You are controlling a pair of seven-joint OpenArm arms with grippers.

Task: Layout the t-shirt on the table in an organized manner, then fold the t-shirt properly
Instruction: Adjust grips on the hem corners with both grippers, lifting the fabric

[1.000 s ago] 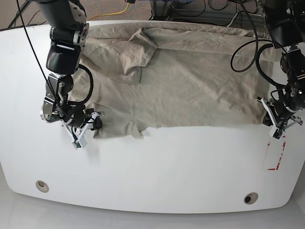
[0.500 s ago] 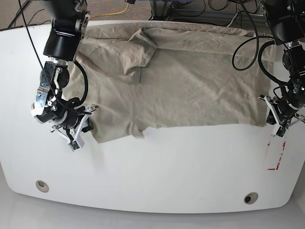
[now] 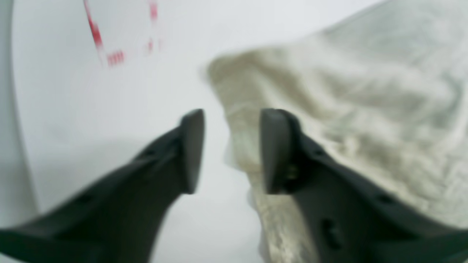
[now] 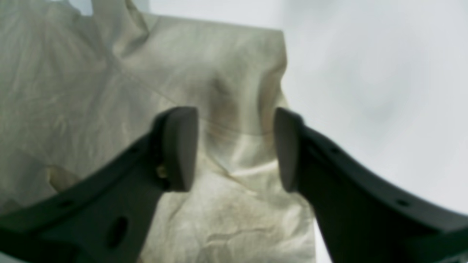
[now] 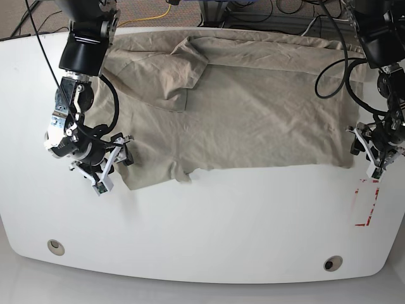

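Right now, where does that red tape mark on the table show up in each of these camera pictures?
Base view: red tape near the right edge, below the left tool.
Left wrist view: blurred red marks at top left.
Right wrist view: not in it.
Shared landmark: the t-shirt corner beside the tape.

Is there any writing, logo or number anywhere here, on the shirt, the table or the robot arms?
None can be read.
The t-shirt is plain, with no print showing.
The table bears only a red tape outline, a mark and not letters.
Both grippers, left and right, show no legible label; the wrist views are blurred.
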